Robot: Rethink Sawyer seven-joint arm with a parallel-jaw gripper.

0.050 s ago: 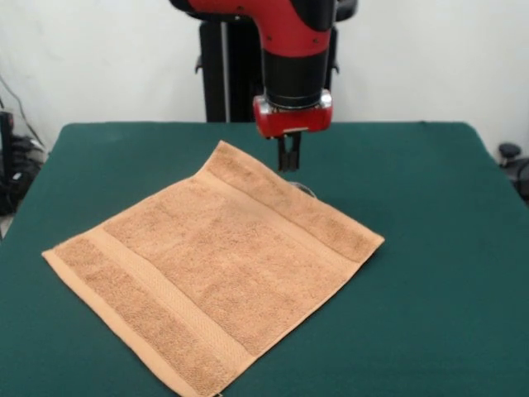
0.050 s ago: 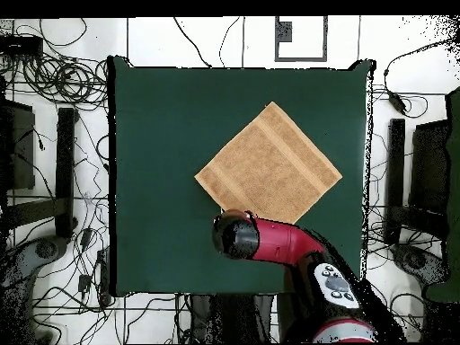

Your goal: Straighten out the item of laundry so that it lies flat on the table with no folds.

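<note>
Green felt covers the table (image 1: 430, 248), ringed by tangled cables (image 2: 54, 76) on the floor. Spread on it, corner-on, lies the tan towel (image 1: 219, 277), its far side propped up over an object. Red arm (image 2: 283, 241) overhangs its far edge; fingers (image 1: 288, 155) hang together, apparently empty.

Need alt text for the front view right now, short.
An orange-tan towel lies spread diamond-wise on the green table, its far side raised over an object. The red arm's gripper hangs just above the towel's far edge, jaws close together.
</note>
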